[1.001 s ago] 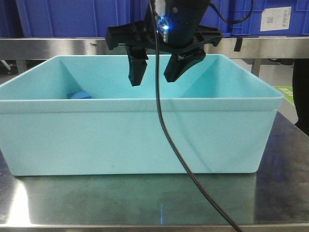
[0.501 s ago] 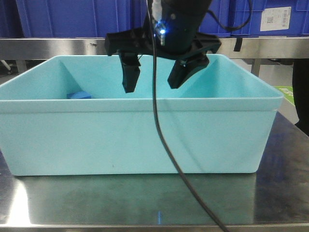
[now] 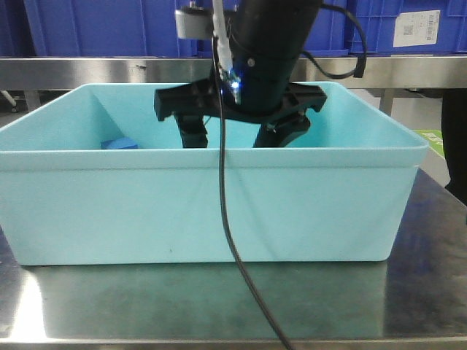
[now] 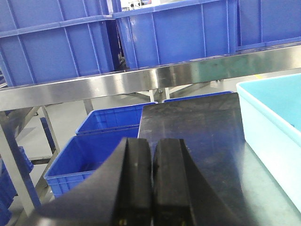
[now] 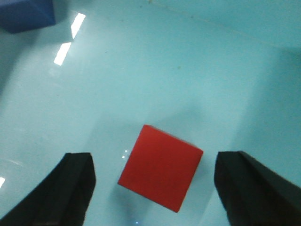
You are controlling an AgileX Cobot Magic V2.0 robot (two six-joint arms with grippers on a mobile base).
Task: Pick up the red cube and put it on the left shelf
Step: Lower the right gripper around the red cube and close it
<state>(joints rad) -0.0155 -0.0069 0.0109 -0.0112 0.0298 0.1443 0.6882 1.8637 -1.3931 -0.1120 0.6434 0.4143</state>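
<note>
**Red cube on the bin floor, between the open right fingers**

The small red cube [image 5: 161, 173] lies on the floor of the light teal plastic bin [image 3: 219, 157]. In the right wrist view I see it turned a little, one corner pointing to about 5 o'clock. The right gripper [image 3: 237, 138] hangs inside the bin above it with its jaws spread wide. Its two black fingers [image 5: 75, 188] stand at 9 o'clock and 3 o'clock of the cube, both apart from it and touching nothing. From the front I cannot see the cube, because the near wall of the bin hides it.

A dark blue block [image 5: 26, 14] sits on the same floor at about 10 o'clock of the cube, well apart from it. A thin black cable [image 3: 226, 219] hangs from the right arm down across the front wall of the bin. The bin stands on the flat steel table [image 3: 219, 306].

The left gripper [image 4: 151, 179] is over the table edge, outside the bin, which is at its 3 o'clock. Its jaws are pressed together with nothing between them. At its 12 o'clock is the left shelf [image 4: 141, 82], a brushed-steel rack with a flat front rail, and large blue plastic crates [image 4: 178, 33] stand above and below the rail.
</note>
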